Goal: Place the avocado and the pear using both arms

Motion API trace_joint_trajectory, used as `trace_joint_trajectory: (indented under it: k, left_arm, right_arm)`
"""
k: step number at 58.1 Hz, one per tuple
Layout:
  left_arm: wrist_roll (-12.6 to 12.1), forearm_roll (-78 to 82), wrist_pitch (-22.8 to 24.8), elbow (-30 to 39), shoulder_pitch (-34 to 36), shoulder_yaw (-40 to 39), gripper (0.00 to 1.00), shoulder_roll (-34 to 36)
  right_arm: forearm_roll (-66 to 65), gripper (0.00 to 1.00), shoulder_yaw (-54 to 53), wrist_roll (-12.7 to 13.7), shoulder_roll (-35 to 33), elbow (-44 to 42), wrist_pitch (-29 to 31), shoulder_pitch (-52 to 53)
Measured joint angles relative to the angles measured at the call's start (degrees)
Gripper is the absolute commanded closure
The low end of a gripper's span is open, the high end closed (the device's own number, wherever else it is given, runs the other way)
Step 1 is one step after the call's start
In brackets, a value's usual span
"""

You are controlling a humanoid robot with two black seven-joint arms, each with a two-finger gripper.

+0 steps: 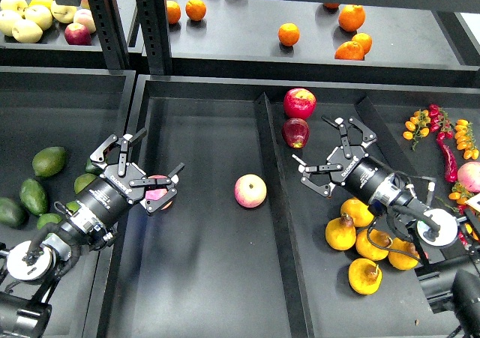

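Pears (365, 244) lay at right tray front: firm, smooth, grip belly. Avocados (34, 195) left: slippery. Both jaws stood apart, empty.

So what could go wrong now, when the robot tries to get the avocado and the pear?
1. The left tool sits open right by a pink apple, not the avocados, so it might grab the wrong fruit.
2. The pears lie bunched together and touching, so picking one could nudge the others and make them roll.
3. The right tool hangs open near a dark red apple and could bump it.
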State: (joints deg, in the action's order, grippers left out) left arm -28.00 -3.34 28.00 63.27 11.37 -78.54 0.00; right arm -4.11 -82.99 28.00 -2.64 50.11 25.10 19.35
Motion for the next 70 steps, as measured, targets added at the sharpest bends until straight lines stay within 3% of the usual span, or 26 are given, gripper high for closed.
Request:
trace_joint_trajectory:
  k: [46, 57, 70]
  left_arm:
    - [0.0, -2.5, 0.0, -5.9, -0.4, 0.2, 0.01, 0.0]
    - [0.0, -2.7, 0.0, -6.9, 1.2, 0.8, 0.01, 0.0]
    - [0.0, -2.7, 0.0, -7.6, 6.4, 0.9, 0.01, 0.0]
  right_arm:
    - [12.8, 0.01, 0.7, 0.0, 2.6, 2.7, 2.8, -11.2]
    - [13.2, 0.01, 4.2, -3.0, 2.6, 2.8, 2.9, -11.6]
    - [13.6, 0.01, 6.1, -3.4, 2.6, 6.9, 2.9, -13.3]
